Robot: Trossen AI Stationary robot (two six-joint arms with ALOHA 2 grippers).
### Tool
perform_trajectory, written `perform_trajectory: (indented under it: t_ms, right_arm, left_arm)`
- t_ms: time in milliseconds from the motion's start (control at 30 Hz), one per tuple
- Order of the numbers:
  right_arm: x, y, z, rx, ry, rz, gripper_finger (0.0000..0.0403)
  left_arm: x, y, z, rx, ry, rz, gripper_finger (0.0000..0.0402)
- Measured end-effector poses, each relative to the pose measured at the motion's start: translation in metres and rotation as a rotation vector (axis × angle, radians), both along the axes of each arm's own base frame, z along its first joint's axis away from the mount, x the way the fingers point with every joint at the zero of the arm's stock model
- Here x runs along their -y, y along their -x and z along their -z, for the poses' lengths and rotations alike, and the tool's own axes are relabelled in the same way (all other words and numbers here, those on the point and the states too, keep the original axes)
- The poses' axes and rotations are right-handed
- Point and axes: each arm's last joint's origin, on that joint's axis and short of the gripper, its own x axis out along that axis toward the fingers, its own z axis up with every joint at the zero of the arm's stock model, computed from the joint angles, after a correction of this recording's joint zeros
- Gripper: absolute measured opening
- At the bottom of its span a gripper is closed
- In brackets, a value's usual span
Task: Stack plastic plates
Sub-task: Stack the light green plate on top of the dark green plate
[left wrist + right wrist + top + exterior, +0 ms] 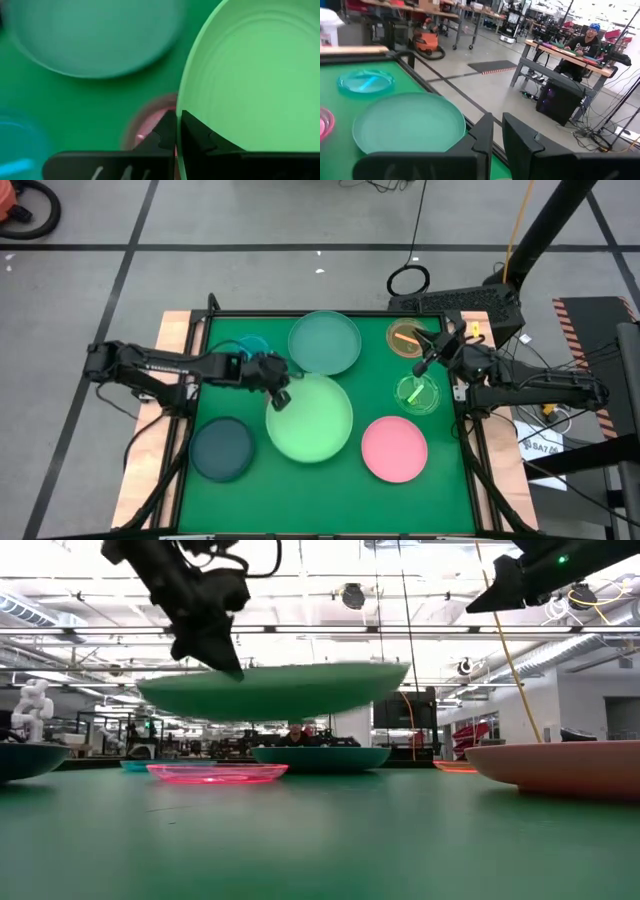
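Light green plate, large, held clear of the surface near its middle; the low view shows it airborne, roughly level. Left gripper is clamped on its rim at the plate's left edge, one finger inside the rim, one outside (the left wrist view shows this plainly).

Pale teal plate sits just behind it, toward the far edge. Magenta small plate lies on the surface under the gripper. Blue small plate at far left, dark teal plate near left, pink plate near right. Orange small plate and green small plate on the right side.

Right gripper hovers raised between the orange and green small plates, holding nothing, fingers a narrow gap apart.

Judgement: step in hand is carrying the light green plate to a large plate, likely the pale teal. Best to keep it level, centre it over the target, lower until nested, then release (a rim grip lets the far side sag).
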Motion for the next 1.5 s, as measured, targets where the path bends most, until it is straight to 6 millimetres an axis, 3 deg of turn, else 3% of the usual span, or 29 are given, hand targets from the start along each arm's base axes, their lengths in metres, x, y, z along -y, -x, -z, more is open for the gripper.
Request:
perform_trajectory:
  t_ms: [167, 367, 533, 733, 833, 933, 1200, 1500]
  right_arm:
    - [-0.002, -0.006, -0.007, 0.041, 0.041, -0.118, 0.0034]
    - [-0.001, -0.013, -0.017, 0.080, 0.143, -0.129, 0.0034]
    - [-0.001, -0.013, -0.018, 0.061, 0.172, -0.127, 0.0034]
    - [-0.001, -0.013, -0.017, 0.036, 0.186, -0.125, 0.0034]
    - [-0.001, -0.013, -0.017, 0.024, 0.189, -0.121, 0.0034]
    - [0.000, -0.012, -0.016, 0.013, 0.190, -0.097, 0.0034]
    - [0.001, -0.011, -0.015, -0.013, 0.193, -0.052, 0.0034]
    - [0.001, -0.011, -0.014, -0.017, 0.193, -0.053, 0.0034]
  left_arm:
    - [-0.040, 0.003, -0.004, 0.023, -0.078, -0.060, 0.0010]
    - [-0.086, 0.006, -0.015, 0.081, -0.144, -0.152, 0.0010]
    - [-0.121, 0.002, -0.037, 0.071, -0.200, -0.169, 0.0010]
    - [-0.176, -0.008, -0.055, 0.021, -0.163, -0.144, 0.0010]
    - [-0.204, -0.014, -0.055, -0.003, -0.123, -0.160, 0.0010]
    - [-0.225, -0.021, -0.043, -0.035, -0.063, -0.171, 0.0010]
    - [-0.246, -0.036, -0.007, -0.100, 0.007, -0.161, 0.0010]
    - [-0.251, -0.040, 0.003, -0.105, 0.011, -0.173, 0.0018]
